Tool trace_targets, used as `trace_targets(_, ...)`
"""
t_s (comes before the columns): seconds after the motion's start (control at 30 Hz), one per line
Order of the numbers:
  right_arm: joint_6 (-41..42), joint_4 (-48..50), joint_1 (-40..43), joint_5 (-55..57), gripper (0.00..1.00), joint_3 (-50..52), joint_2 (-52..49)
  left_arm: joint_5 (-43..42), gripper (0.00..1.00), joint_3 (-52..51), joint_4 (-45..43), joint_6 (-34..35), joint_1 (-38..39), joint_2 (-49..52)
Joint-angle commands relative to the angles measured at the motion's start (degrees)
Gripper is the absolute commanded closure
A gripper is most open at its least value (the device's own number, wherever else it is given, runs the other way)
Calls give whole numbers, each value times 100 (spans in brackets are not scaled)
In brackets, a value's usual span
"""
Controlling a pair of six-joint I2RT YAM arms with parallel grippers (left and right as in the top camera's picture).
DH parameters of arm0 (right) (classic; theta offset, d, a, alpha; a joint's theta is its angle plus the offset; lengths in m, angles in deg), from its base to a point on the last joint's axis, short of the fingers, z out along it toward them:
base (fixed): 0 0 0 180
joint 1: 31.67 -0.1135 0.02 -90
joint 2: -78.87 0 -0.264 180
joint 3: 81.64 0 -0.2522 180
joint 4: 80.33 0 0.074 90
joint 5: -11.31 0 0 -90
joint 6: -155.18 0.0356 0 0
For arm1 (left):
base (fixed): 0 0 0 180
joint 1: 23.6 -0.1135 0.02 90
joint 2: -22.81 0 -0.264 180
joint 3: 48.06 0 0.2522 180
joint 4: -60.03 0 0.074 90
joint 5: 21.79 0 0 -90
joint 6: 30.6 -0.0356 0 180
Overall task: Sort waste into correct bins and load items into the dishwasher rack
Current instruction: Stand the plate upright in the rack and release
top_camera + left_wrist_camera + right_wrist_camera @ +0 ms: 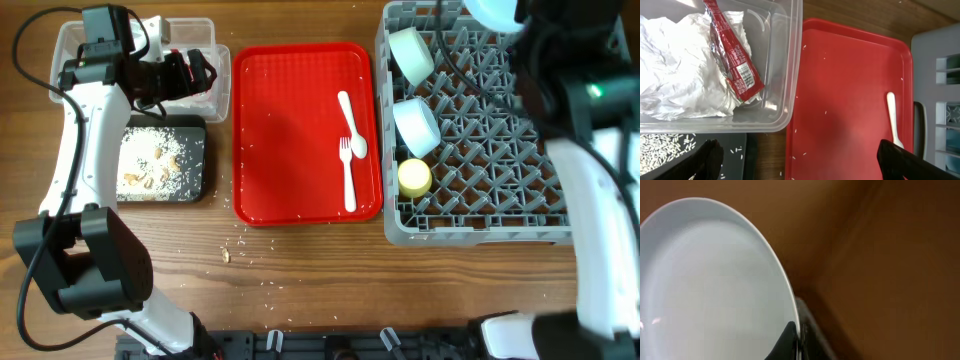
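Observation:
My left gripper (195, 72) is open and empty above the clear tub (222, 100), which holds the crumpled napkin (680, 65) and the red-and-white wrapper (735, 57). The black tray (195, 165) holds rice crumbs and brown bits (150, 165). My right gripper (797, 340) is shut on the rim of the pale blue plate (710, 285), held high over the rack's back edge (495, 10). The grey rack (480, 225) holds two light blue bowls (410, 52) (416, 125) and the yellow cup (414, 178). The white fork (348, 175) and spoon (352, 125) lie on the red tray (290, 130).
Loose rice grains and a brown bit (227, 255) lie on the wooden table in front of the red tray. A few grains dot the red tray (840, 100). The right arm (590, 130) crosses above the rack's right side.

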Motion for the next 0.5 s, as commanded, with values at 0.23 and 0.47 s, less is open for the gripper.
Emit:
trace_targets(0.23,-1552,114,52,728,96,184,-2306,7,0,26,-13,-46,-22,-74)
trace_targets(0.47,-1062,90,24,339,23,190,-2426,7,0,26,-13,-46,-22,-74)
